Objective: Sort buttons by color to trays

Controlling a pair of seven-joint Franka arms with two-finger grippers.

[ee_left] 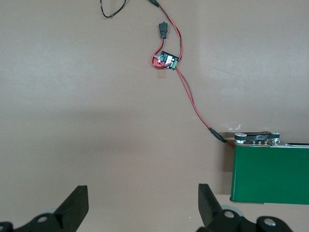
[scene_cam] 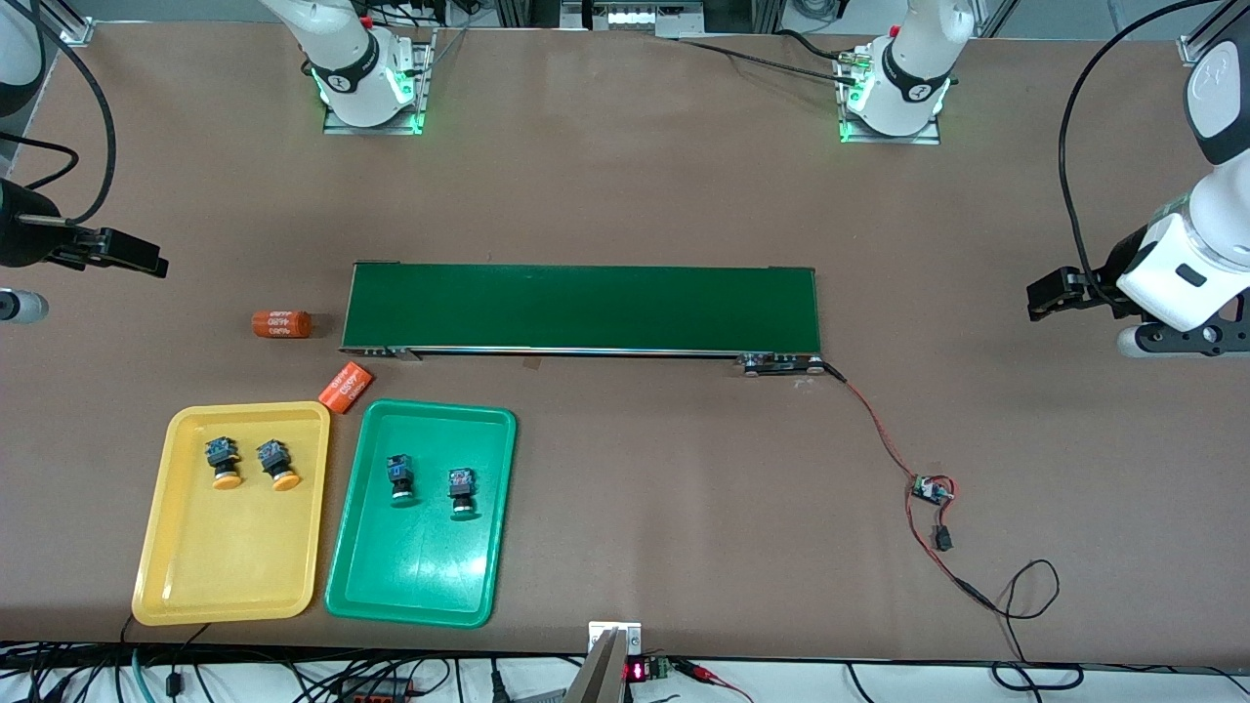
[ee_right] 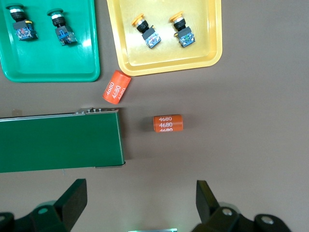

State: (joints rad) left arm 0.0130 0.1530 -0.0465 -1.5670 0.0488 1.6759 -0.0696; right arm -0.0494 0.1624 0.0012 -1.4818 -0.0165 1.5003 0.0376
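Observation:
Two yellow-capped buttons (scene_cam: 223, 462) (scene_cam: 278, 465) lie side by side in the yellow tray (scene_cam: 225, 557). Two green-capped buttons (scene_cam: 399, 478) (scene_cam: 462, 490) lie in the green tray (scene_cam: 420, 566) beside it. The right wrist view shows both trays, the yellow tray (ee_right: 164, 53) and the green tray (ee_right: 48, 63), with their buttons. My right gripper (scene_cam: 127, 252) (ee_right: 140, 200) is open and empty over bare table at the right arm's end. My left gripper (scene_cam: 1050, 293) (ee_left: 143, 203) is open and empty over bare table at the left arm's end.
A long dark-green conveyor belt (scene_cam: 581, 308) lies across the middle of the table. Two orange "4680" cylinders (scene_cam: 281, 323) (scene_cam: 347, 386) lie near its end toward the right arm, one of them by the trays. A small circuit board (scene_cam: 931, 490) with red and black wires lies toward the left arm's end.

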